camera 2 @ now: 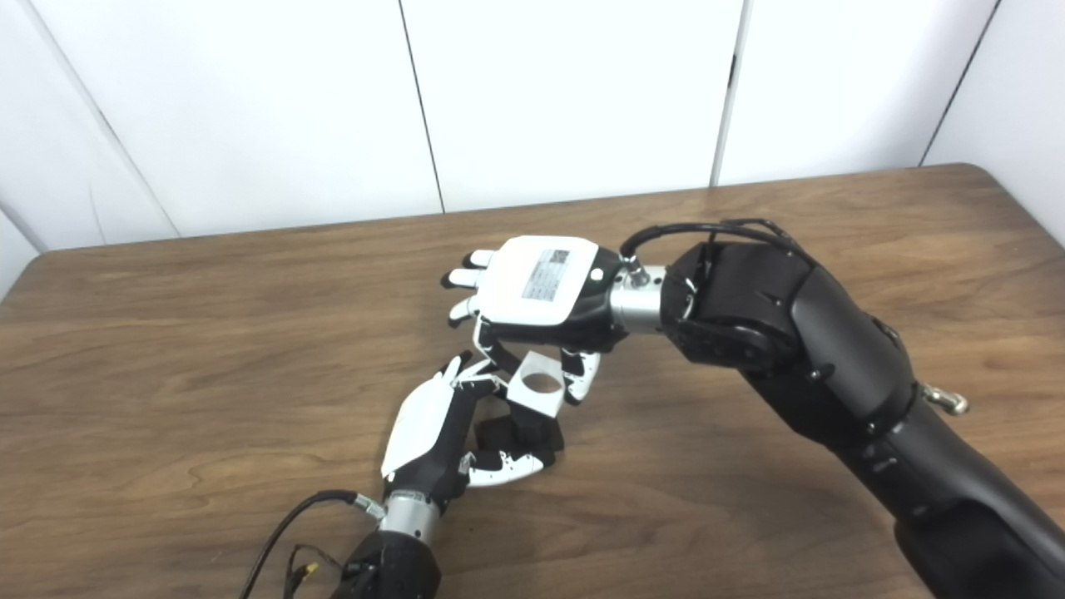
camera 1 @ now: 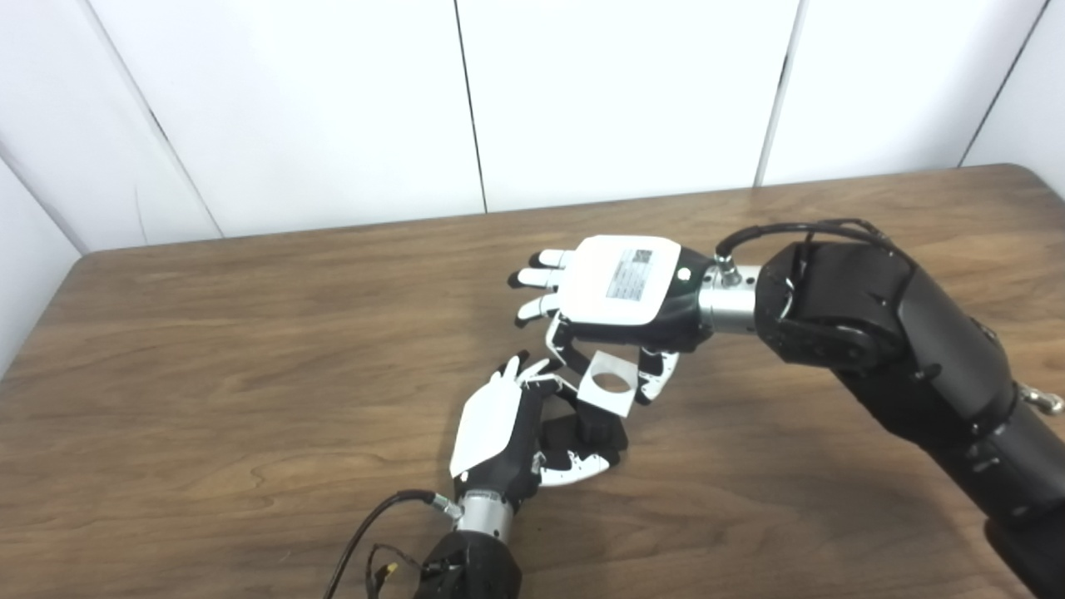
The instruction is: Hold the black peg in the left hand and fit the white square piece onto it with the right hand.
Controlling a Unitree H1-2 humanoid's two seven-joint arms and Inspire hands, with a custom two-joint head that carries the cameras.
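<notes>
My left hand [camera 1: 517, 431] rises from the bottom edge, its fingers curled round the black peg [camera 1: 592, 426], which stands upright in its grasp. Directly above the peg hangs the white square piece [camera 1: 609, 382], its round hole showing, pinched between the thumb and fingers of my right hand [camera 1: 620, 293]. The right hand is palm down, reaching in from the right. The piece sits just over the peg's top; whether they touch is unclear. In the right eye view the peg [camera 2: 528, 431] pokes out just below the piece [camera 2: 539, 383].
The brown wooden table [camera 1: 250, 333] spreads around both hands. White wall panels [camera 1: 333, 100] stand behind its far edge. A black cable [camera 1: 366, 524] loops from my left wrist near the front edge.
</notes>
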